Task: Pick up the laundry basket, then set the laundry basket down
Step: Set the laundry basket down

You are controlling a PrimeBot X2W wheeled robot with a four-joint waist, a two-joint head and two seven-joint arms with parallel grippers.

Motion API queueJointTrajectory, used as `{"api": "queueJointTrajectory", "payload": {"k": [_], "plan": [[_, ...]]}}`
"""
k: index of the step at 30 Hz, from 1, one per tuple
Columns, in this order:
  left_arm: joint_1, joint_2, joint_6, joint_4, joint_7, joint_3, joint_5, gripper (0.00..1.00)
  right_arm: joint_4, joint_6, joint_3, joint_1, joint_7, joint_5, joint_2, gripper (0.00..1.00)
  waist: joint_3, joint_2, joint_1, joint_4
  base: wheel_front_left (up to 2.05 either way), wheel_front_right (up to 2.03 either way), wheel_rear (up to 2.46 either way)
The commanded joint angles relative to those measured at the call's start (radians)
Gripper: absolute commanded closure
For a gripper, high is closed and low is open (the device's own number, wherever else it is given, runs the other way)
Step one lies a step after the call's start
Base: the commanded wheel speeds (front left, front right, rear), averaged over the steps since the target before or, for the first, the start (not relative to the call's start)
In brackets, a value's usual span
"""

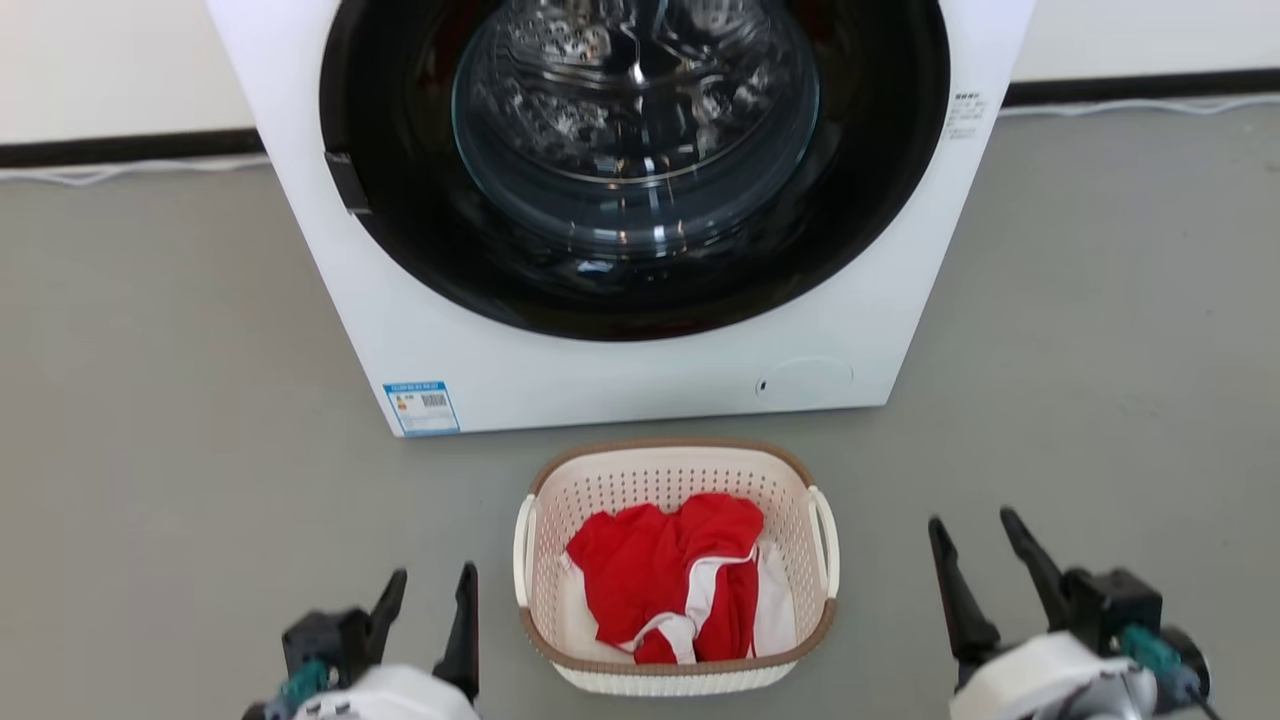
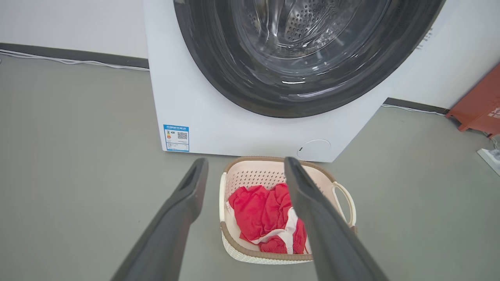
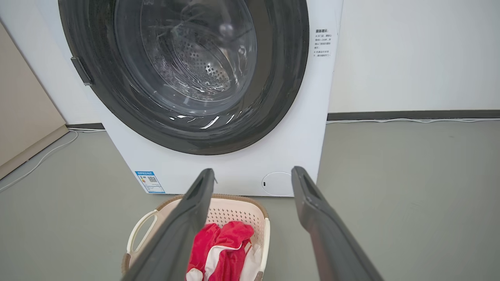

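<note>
Down at the lower left of the head view, the left hand [image 1: 434, 572] hung above the grey floor [image 1: 150, 420], its two dark fingers [image 2: 183, 203] spread apart and holding nothing. It stood just beside the laundry basket [image 1: 650, 478] but apart from it, on the side of the basket's left loop handle [image 1: 523, 550]. In the left wrist view those spread fingers framed the basket, the right-hand one crossing in front of part of it.

The basket sat upright on the floor in the middle, between the two hands and just before the white washing machine [image 1: 620, 385], with a narrow strip of floor between the two. Its brown rim [image 1: 665, 443] was uppermost, and a crumpled red garment [image 1: 660, 565] with white trim lay inside it on something white. The machine's round, dark-ringed glass door [image 1: 640, 160] faced the robot, and a blue label [image 1: 421, 407] sat at the lower left corner of its front.

To the right of the basket, the right hand [image 1: 972, 518] hung over the floor, a little farther from the basket than the left one, its fingers likewise spread and empty. Its wrist view showed the basket low and to the left, partly behind one finger. A pale cable [image 1: 1140, 105] ran along the foot of the wall at the far right.
</note>
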State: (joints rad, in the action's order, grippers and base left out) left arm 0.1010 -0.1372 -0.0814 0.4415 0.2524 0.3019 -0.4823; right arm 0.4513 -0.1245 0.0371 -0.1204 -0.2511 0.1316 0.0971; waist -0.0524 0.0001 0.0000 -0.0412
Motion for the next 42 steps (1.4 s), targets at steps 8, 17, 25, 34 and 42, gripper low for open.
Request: {"api": "queueJointTrajectory", "payload": {"k": [8, 17, 25, 34, 42], "plan": [[-0.094, 0.028, 0.032, -0.099, 0.009, -0.145, 0.094, 0.00, -0.081, -0.006, -0.016, 0.086, -0.011, -0.025, -0.011, 0.00, 0.042, -0.0001, 0.0000, -0.015, 0.00, 0.00, 0.00], [-0.115, 0.060, 0.068, -0.113, 0.009, -0.224, 0.147, 0.00, -0.099, -0.006, -0.030, 0.111, -0.011, -0.036, -0.017, 0.00, 0.046, -0.0001, 0.0000, -0.016, 0.00, 0.00, 0.00], [-0.114, 0.076, 0.096, -0.098, 0.009, -0.258, 0.174, 0.00, -0.100, -0.006, -0.027, 0.111, -0.011, -0.039, -0.020, 0.00, 0.044, -0.0001, 0.0000, -0.013, 0.00, 0.00, 0.00], [-0.107, 0.084, 0.112, -0.088, 0.009, -0.280, 0.186, 0.00, -0.102, -0.006, -0.026, 0.106, -0.011, -0.041, -0.021, 0.00, 0.035, -0.0001, 0.0000, -0.010, 0.00, 0.00, 0.00], [-0.100, 0.086, 0.117, -0.085, 0.009, -0.284, 0.189, 0.00, -0.096, -0.006, 0.012, 0.103, -0.011, 0.021, -0.002, 1.00, 0.025, -0.0001, 0.0000, -0.006, 0.00, 0.00, 0.00]]}}
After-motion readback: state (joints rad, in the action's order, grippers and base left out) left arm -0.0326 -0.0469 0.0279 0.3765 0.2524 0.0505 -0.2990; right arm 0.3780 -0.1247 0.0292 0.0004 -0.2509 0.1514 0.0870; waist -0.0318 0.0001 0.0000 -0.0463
